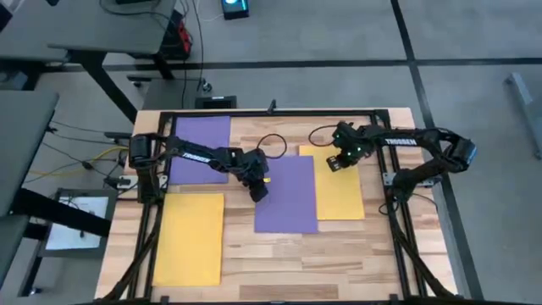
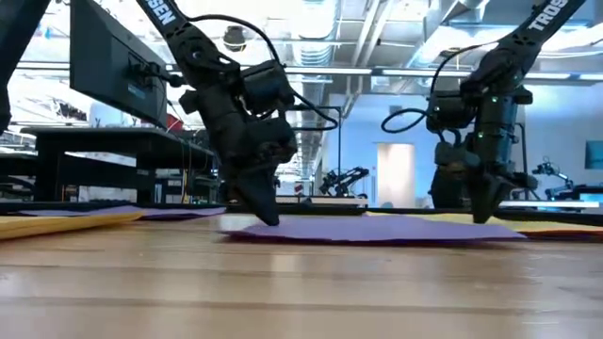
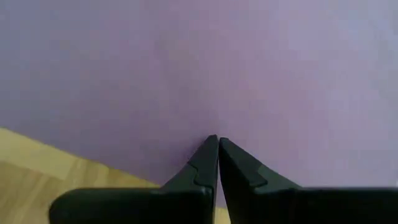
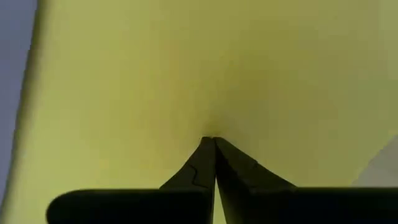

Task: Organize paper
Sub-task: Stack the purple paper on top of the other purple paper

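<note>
Purple sheet (image 1: 288, 195) is pinned by the closed left tool (image 1: 260, 194); closed right tool (image 1: 334, 165) presses yellow sheet (image 1: 340, 196).

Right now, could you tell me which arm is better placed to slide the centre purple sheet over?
Left, probably. The left claw presses its closed tips on the centre purple sheet at its left edge, whereas the right claw is pinned on the yellow sheet beside it.

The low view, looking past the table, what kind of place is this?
Probably a robotics lab or workshop: an open ceiling with exposed ducts, a dark workbench with a monitor on the left, and another robot arm far behind the wooden table.
</note>
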